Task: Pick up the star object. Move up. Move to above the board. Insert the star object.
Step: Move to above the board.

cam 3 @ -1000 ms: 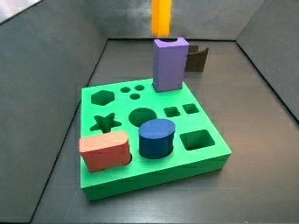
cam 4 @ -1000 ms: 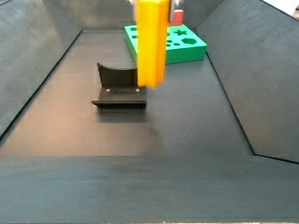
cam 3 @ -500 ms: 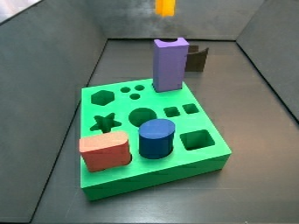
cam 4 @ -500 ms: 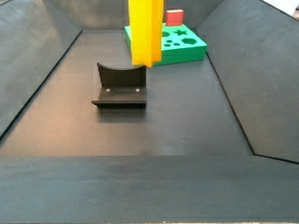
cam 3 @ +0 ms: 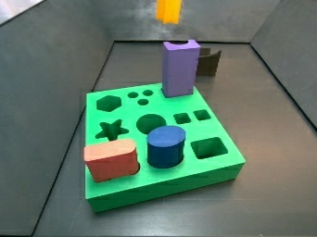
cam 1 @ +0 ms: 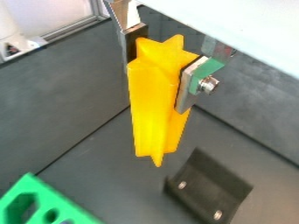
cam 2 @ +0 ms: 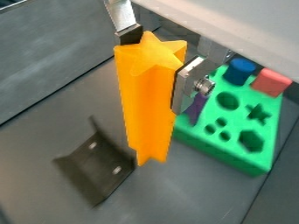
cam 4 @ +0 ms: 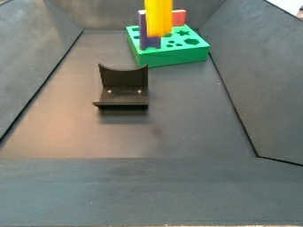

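The star object [cam 1: 156, 101] is a tall orange-yellow prism with ridged sides, hanging upright in the air. My gripper [cam 1: 163, 58] is shut on its upper end, one finger [cam 2: 190, 84] on each of two opposite sides, as both wrist views show. In a side view only the star object's lower end [cam 3: 169, 10] shows at the top edge, high behind the board [cam 3: 168, 182]. The board is a flat bright-green block with a star hole [cam 3: 110, 130] near one edge. In a side view the star object [cam 4: 157, 21] hangs over the near edge of the board [cam 4: 178, 53]. The gripper is cut off in both side views.
A purple block [cam 3: 181, 67], a blue cylinder [cam 3: 166, 146] and a red block [cam 3: 109, 159] stand in the board. The fixture [cam 4: 120, 87] sits on the dark floor between the board and the bin's near end. Sloped grey walls enclose the floor.
The gripper has carried the star object away from above the fixture toward the board, and it rose slightly between the earlier frames. The grip has not changed.
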{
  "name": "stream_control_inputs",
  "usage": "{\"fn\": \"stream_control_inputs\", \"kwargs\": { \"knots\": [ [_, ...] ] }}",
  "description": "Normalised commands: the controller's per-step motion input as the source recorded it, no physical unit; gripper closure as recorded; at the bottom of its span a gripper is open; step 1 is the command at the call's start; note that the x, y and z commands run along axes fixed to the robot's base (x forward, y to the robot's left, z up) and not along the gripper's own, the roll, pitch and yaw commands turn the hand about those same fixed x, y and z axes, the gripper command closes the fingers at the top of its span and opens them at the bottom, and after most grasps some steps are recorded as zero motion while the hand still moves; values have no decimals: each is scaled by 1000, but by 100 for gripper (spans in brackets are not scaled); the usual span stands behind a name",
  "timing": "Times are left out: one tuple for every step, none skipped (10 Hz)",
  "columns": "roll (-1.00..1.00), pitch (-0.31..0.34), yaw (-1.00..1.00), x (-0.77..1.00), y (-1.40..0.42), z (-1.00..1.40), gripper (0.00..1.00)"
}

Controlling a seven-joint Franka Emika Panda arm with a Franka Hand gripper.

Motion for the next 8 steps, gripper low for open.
{"fn": "stream_control_inputs", "kwargs": {
  "knots": [
    [-28,17,-10,-169,-1000,198,100],
    [-24,10,-2,-171,-1000,198,100],
    [-4,11,6,-174,-1000,203,100],
    [-26,12,3,-172,-1000,206,100],
    [1,14,4,-172,-1000,212,100],
    [6,20,10,-170,-1000,226,100],
    [-9,36,7,-154,-1000,248,100],
    [6,48,6,-115,-814,211,100]
  ]
}}
